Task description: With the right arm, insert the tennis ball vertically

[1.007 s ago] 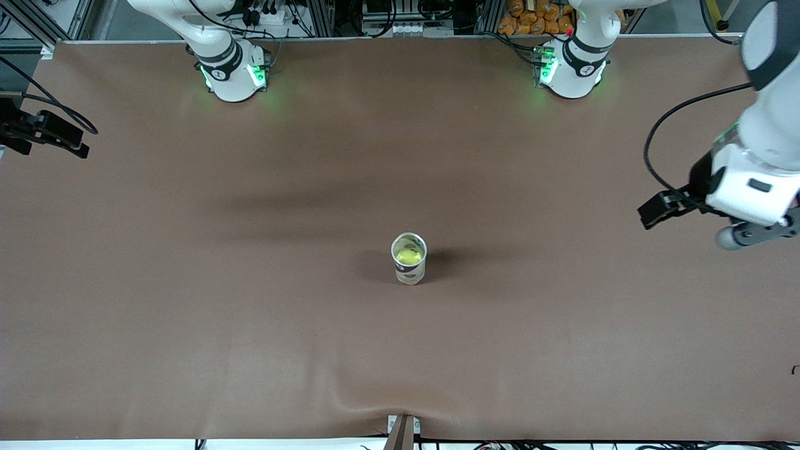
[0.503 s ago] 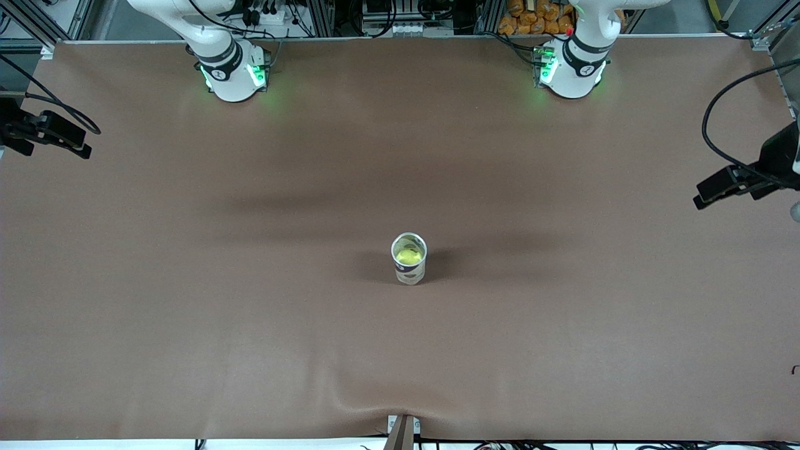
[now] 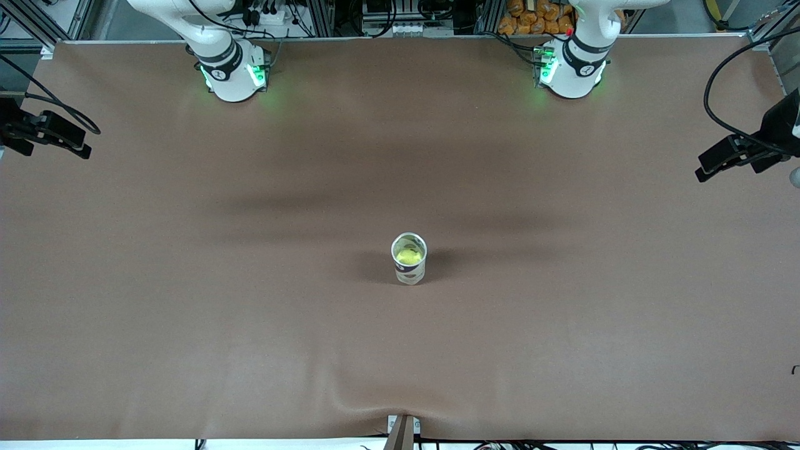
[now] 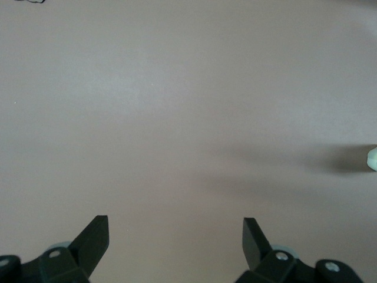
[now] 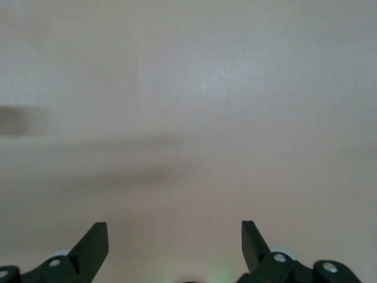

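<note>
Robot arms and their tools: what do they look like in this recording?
Both arms are white, with rounded bases ringed by a dark band and lit by green lights. Black cables loop to each wrist. The left tool and right tool are black, each with two wedge-shaped fingers and silver screws at the roots.

A brown table cover [image 3: 187, 281] was spread flat, with a small wrinkle at its near edge. Orange packets [image 3: 531, 19] were seen above the table's top edge.
</note>
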Motion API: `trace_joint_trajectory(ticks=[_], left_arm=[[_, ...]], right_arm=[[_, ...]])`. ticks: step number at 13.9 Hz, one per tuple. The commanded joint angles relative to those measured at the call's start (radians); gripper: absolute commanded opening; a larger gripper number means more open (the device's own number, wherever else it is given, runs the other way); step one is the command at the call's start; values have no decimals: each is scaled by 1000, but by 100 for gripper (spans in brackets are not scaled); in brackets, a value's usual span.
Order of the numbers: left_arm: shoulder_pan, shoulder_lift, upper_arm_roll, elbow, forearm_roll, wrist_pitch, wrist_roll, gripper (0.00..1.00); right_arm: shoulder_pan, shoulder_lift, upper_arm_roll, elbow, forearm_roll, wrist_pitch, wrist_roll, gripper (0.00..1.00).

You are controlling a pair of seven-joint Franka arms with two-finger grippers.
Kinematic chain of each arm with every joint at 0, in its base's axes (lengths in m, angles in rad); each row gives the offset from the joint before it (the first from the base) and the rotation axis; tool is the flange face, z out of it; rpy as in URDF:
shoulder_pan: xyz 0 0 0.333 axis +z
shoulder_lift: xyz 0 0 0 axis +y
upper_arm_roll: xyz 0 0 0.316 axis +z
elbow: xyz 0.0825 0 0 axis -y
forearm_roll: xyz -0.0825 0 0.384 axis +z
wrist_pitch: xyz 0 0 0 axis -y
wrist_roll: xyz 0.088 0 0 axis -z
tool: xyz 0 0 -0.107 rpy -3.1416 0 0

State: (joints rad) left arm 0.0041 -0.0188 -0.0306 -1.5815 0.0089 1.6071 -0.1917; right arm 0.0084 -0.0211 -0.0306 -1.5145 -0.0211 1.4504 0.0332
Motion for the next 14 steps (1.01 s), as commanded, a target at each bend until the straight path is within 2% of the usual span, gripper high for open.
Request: trace_joint_trajectory(ticks=[1,7,14], left_arm=[[-4,-69,-5,-83,-10,25,20,100],[-32,-104,-29,-87,-10,-19,18,100],[-30,-73,-26,-17,6,-95,17,100]], right_arm=[[-19,-26,12,-23,-7,5,-7,100],[-21,-26,11,-24,6,4,-7,100],[-21,-26,11,-23,6,1,-9,100]])
